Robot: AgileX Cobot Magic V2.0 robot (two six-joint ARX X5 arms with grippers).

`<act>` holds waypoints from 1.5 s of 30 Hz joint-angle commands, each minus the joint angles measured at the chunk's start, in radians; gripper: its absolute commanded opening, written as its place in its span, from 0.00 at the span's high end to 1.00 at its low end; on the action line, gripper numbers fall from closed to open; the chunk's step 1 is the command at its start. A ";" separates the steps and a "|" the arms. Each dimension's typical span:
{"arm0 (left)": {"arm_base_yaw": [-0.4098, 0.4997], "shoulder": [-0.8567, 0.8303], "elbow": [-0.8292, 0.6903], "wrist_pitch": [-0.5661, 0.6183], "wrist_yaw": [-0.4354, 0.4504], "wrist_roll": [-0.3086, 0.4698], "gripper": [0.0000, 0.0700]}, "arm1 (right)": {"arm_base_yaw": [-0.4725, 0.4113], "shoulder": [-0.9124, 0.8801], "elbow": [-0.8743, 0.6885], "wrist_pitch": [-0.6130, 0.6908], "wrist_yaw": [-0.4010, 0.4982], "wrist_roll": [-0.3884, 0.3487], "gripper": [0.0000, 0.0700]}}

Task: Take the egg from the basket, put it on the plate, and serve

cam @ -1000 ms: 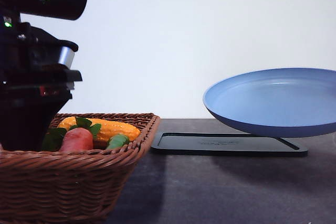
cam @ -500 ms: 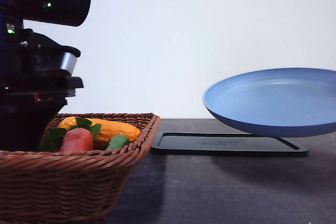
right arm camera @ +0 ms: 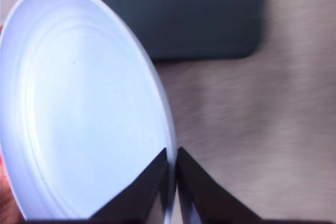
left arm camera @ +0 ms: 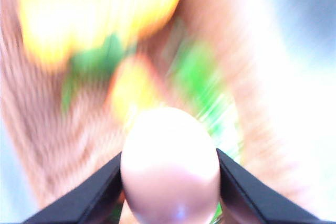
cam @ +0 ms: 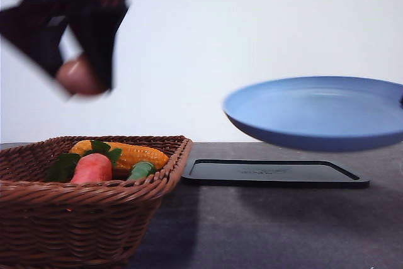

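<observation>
The left gripper [left arm camera: 170, 182] clamps the egg [left arm camera: 170, 166] between its two dark fingers, high above the basket [cam: 94, 218] in the front view, the arm blurred with motion. The right gripper [right arm camera: 172, 182] pinches the rim of the blue plate [right arm camera: 79, 114], holding it in the air over the black tray [cam: 274, 173] and near level. The egg is out of the basket but well apart from the plate; placing it and serving appear to remain. In the wrist view the egg's long axis seems to run along the fingers, one end pointing outward past the fingertips. A carrot-like vegetable [cam: 92, 168] lies in the basket.
</observation>
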 commanded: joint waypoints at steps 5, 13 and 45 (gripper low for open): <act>-0.096 0.005 0.091 0.102 0.076 0.075 0.76 | 0.091 0.034 0.008 0.010 -0.020 0.041 1.00; -0.231 0.061 0.091 0.188 0.076 0.142 0.76 | 0.184 0.043 0.008 0.010 -0.029 0.056 1.00; -0.312 0.285 0.094 0.190 0.079 0.176 0.32 | 0.208 0.042 0.008 -0.078 -0.081 0.061 1.00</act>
